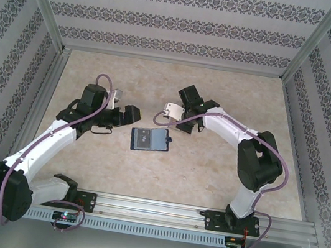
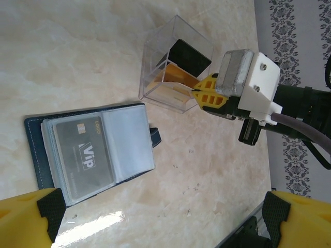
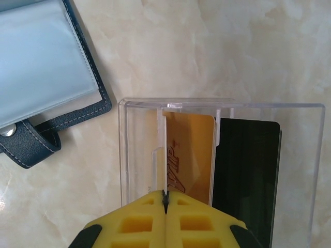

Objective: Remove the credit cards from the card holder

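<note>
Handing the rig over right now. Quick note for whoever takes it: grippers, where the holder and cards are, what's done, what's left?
Grippers: the left gripper is wide open over the table by the card holder, holding nothing. The right gripper is shut, its tips at the rim of the clear box; I can't tell if it pinches anything.
Holder: lies open on the table beside the box.
Done: a gold card and a black card stand in the clear box.
Left: a grey Vip card sits in the holder's front sleeve; any cards behind it are hidden.
</note>
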